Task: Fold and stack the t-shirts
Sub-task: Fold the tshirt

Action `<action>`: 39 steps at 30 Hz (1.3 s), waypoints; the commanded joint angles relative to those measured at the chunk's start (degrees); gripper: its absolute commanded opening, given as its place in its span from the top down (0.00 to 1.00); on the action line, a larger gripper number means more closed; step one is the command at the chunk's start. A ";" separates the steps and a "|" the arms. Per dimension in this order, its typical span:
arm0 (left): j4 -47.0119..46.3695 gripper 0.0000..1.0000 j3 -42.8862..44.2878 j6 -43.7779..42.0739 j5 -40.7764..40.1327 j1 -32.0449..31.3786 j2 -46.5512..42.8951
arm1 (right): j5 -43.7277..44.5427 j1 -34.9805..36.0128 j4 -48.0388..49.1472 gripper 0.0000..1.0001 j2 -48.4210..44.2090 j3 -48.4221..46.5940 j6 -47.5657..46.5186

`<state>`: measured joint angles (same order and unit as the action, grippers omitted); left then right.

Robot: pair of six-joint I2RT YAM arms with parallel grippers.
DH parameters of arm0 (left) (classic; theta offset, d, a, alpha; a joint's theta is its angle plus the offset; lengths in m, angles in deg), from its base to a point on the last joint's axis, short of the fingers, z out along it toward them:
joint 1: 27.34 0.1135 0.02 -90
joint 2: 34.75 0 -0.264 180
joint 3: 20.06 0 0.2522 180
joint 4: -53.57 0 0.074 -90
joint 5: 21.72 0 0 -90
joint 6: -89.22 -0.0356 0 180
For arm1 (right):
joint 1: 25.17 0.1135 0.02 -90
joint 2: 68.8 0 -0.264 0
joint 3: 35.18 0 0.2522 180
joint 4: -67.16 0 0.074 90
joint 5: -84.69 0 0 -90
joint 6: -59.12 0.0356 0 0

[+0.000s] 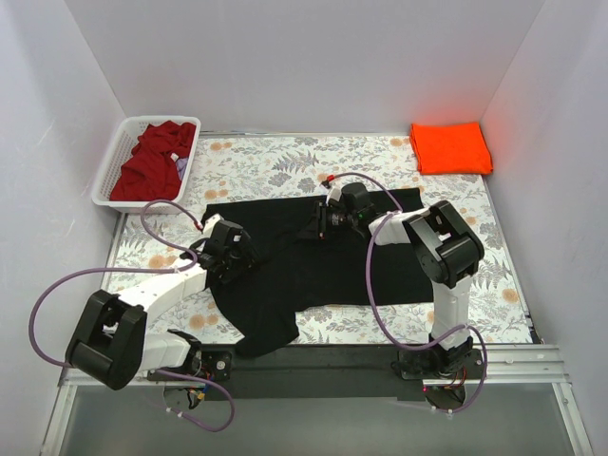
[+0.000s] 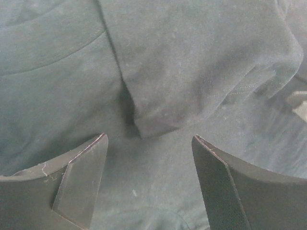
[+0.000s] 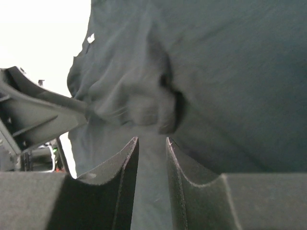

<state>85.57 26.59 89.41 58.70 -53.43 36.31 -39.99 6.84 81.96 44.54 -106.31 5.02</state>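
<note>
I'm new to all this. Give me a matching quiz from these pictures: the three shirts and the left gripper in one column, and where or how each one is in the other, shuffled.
1. black t-shirt
2. orange t-shirt
3. dark red t-shirt
4. left gripper

A. heaped in the white basket, far left corner
B. fingers apart, above dark cloth
C. folded, far right corner
D. spread out in the middle

Pairs: 1-D, 2-C, 3-A, 4-B

Spread t-shirt across the middle of the table, reaching its near edge. Folded t-shirt in the far right corner; third t-shirt inside the basket at the far left corner.
</note>
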 commanded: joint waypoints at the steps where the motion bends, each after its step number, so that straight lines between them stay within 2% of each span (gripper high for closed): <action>1: -6.80 0.30 -0.63 -1.25 0.97 0.16 1.26 | 0.31 -0.37 0.89 0.64 2.23 -4.33 -1.97; 8: -8.13 0.35 0.07 -1.42 3.16 0.16 3.64 | -0.13 -0.37 0.97 0.64 5.93 -7.06 -2.24; 12: -8.05 0.42 0.08 -0.98 5.01 0.16 3.03 | -0.39 -0.37 0.89 0.64 7.16 -7.94 -1.97; 15: -8.04 0.49 -0.45 -0.28 5.80 0.16 1.80 | -1.09 -0.28 0.98 0.64 7.51 -8.03 -1.89; 21: -7.96 0.74 -0.63 -0.10 6.50 0.16 1.35 | -2.68 -0.19 0.89 0.69 7.34 -8.11 -1.80; 24: -6.29 0.85 0.85 0.07 6.60 0.16 1.09 | -3.29 -0.11 0.80 0.76 6.29 -7.68 -1.71; 28: -0.42 0.95 3.50 0.33 5.11 0.16 -0.22 | -2.77 -0.28 0.62 0.97 4.00 -5.66 -1.71; 29: 0.39 0.97 3.76 0.60 4.75 0.16 -0.58 | -2.59 -0.37 0.10 0.99 3.21 -5.39 -1.71; 35: 5.13 1.00 5.87 2.00 4.40 0.16 -0.76 | -1.36 -1.25 -3.67 0.99 0.13 -4.42 -3.28; 39: 8.03 1.00 7.19 2.71 4.92 0.16 0.03 | 0.05 -1.42 -10.17 0.99 -1.10 -5.74 -6.01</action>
<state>89.68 31.55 91.10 64.21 -53.38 36.93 -40.97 5.90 76.49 46.38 -110.96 1.91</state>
